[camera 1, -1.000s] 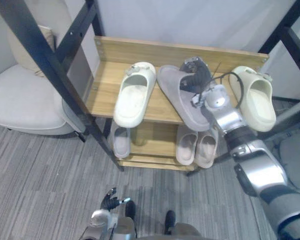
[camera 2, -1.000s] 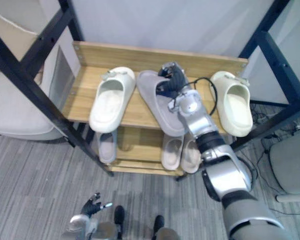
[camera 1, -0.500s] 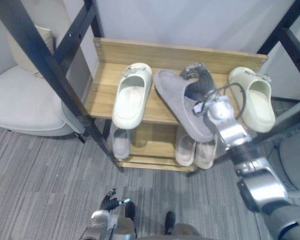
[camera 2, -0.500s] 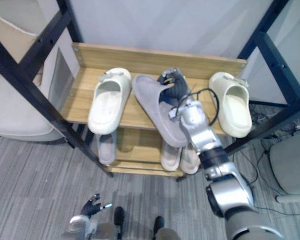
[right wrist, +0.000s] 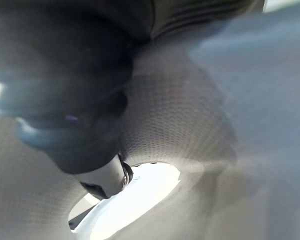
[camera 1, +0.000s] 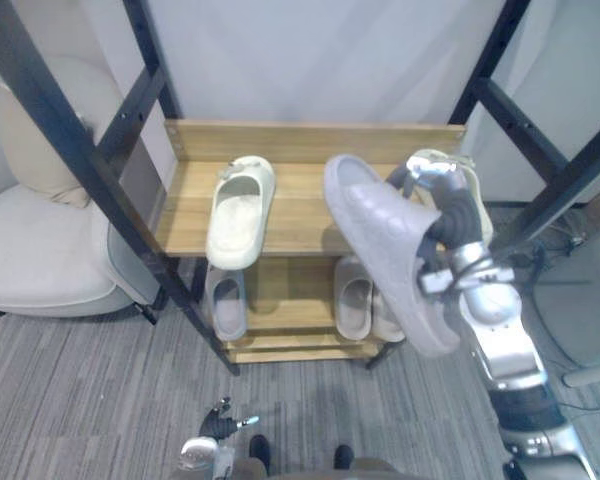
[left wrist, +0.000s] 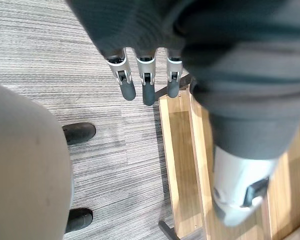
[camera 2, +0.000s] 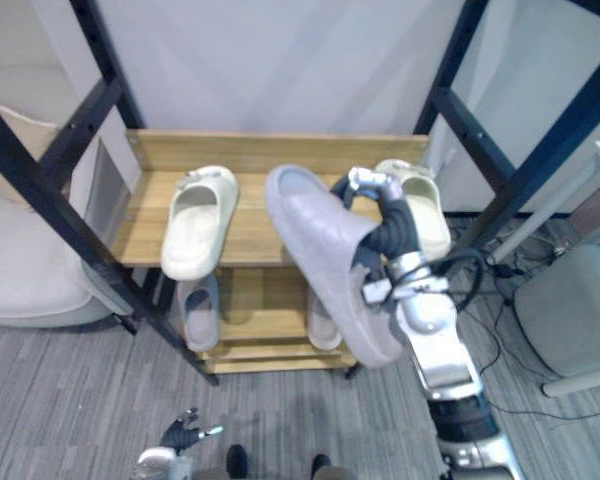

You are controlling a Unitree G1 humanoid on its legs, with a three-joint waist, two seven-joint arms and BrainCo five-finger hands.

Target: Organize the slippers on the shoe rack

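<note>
Nearest: left robot hand [left wrist: 144,85] low at the near edge of the scene, above grey striped carpet [camera 1: 80,400]. Its fingers are straight and relaxed and hold nothing.

Right of centre, in front of the rack: right robot hand [camera 2: 392,222] is raised, with its fingers curled tight round a large grey foam slipper [camera 1: 385,250]. The slipper hangs in the air, clear of every shelf. It is tilted, with one end high and toward the rack and the other low and near. Its broad flat face is turned toward the head camera. The right wrist view is pressed against its fine-textured grey surface; which part the fingers grip, I cannot tell.

Behind it: a two-tier light wooden shoe rack [camera 1: 300,205] with a raised back board, standing between black metal frame posts [camera 1: 90,170].

Lower shelf: one small grey slipper [camera 1: 225,300] at the left end. Toward the right end is a pale beige slipper [camera 1: 355,300], with a second beside it mostly hidden by the held slipper.

Top shelf: a cream moulded slipper [camera 1: 238,210] lies left of centre, open side up, its near end at the shelf's front edge. A second cream moulded slipper [camera 2: 428,215] sits at the right end, partly hidden behind the right robot hand. Bare wood lies between the two.

Left of the rack: a cream upholstered armchair [camera 1: 40,250]. Far right: a grey padded seat [camera 2: 570,320]. A pale wall lies behind everything.
</note>
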